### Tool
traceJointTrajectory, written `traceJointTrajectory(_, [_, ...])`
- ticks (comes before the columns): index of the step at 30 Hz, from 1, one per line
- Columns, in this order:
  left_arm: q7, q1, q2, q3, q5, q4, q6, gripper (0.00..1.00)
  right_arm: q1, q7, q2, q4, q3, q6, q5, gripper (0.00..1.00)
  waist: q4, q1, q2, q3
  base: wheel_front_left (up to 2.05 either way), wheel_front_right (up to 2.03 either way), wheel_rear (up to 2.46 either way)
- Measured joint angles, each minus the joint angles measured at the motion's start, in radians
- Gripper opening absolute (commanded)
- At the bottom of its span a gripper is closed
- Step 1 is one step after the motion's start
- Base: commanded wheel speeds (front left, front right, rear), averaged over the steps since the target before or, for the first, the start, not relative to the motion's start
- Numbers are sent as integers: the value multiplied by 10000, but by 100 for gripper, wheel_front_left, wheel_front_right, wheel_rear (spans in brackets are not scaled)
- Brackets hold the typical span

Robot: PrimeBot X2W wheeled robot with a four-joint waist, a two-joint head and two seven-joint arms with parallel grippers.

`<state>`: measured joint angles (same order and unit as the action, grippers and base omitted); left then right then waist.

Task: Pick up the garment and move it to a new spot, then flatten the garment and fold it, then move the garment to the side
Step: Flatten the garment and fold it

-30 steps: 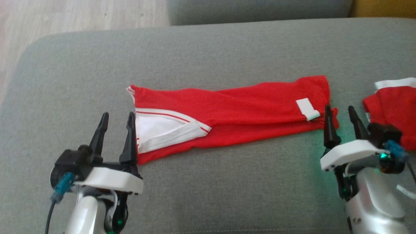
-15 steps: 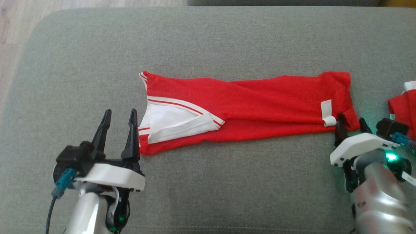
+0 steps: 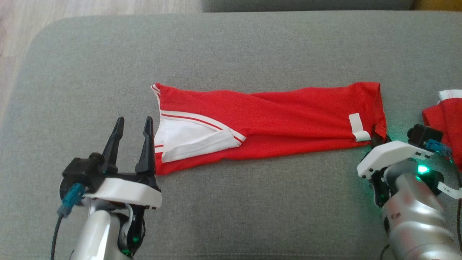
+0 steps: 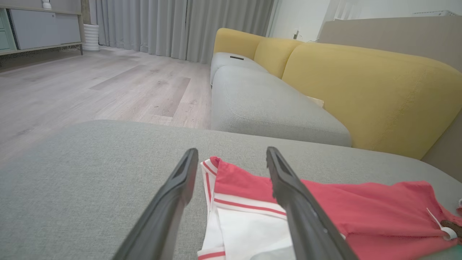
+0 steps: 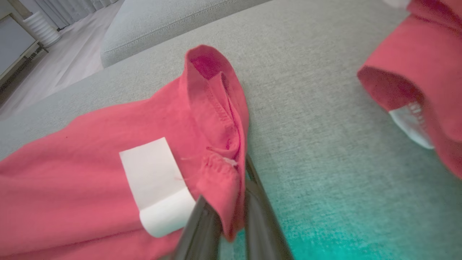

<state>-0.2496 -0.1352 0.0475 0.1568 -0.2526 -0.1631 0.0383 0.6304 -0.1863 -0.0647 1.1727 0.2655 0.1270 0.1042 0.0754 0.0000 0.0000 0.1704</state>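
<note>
Right pincer is pinching the red garment's stitched hem corner, its fingertips partly hiding under cloth. Left pincer is standing spread at the white-striped end, over woven grey cushion.

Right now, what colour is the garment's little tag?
The tag is white, clearest in right wrist view.

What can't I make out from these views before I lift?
Head view: right pincer fingertips, behind its white housing and the garment hem.
Head view: second red garment, cut off by the right edge.
Right wrist view: how many layers are pinched; cloth drapes over the fingers.
Left wrist view: garment's near corner, cut off by the bottom edge.
</note>
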Motion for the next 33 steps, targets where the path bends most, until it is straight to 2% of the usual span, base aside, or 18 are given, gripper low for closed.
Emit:
traceJointTrajectory(9, [0, 110, -2, -104, -146, 0, 0, 100, -79, -337, -639, -217, 922, 0, -853, 0, -96, -1, 0, -521, 0, 0, 0])
traceJointTrajectory(13, [0, 212, -2, -117, -151, 6, 0, 100, -78, -412, -330, -648, 955, 0, -1206, 0, -186, -1, 0, -782, 0, 0, 0])
traceJointTrajectory(17, [0, 422, -2, -67, -249, 4, -29, 100, -71, -439, 44, -1007, 399, 0, -1208, 0, -223, -1, 0, -1041, 0, 0, 0])
traceJointTrajectory(21, [0, 481, -8, 128, -249, -27, 6, 100, 0, -435, -13, -1246, -2918, 0, 1825, 0, 14, -1, 0, -1263, 0, 0, 0])
traceJointTrajectory(22, [0, 483, -6, 161, -249, -33, 17, 100, -71, -372, 23, -1933, -4255, 0, 3053, 0, 154, -1, 0, -1332, 0, 0, 0])
traceJointTrajectory(23, [0, 492, -4, 176, -249, -42, 35, 100, -93, -263, 31, -2266, -4765, 0, 3534, 0, 229, -2, 0, -1360, 0, 0, 0])
traceJointTrajectory(27, [0, 516, -4, 199, -249, -75, 61, 100, -231, -69, 27, -3047, -6088, 0, 4550, 0, 576, -2, 0, -1440, 0, 0, 0])
traceJointTrajectory(33, [0, 519, -2, 267, -349, -92, 59, 100, -448, 19, 21, -3248, -7041, 0, 5593, 0, 1272, -1, 0, -1474, 0, 0, 0])
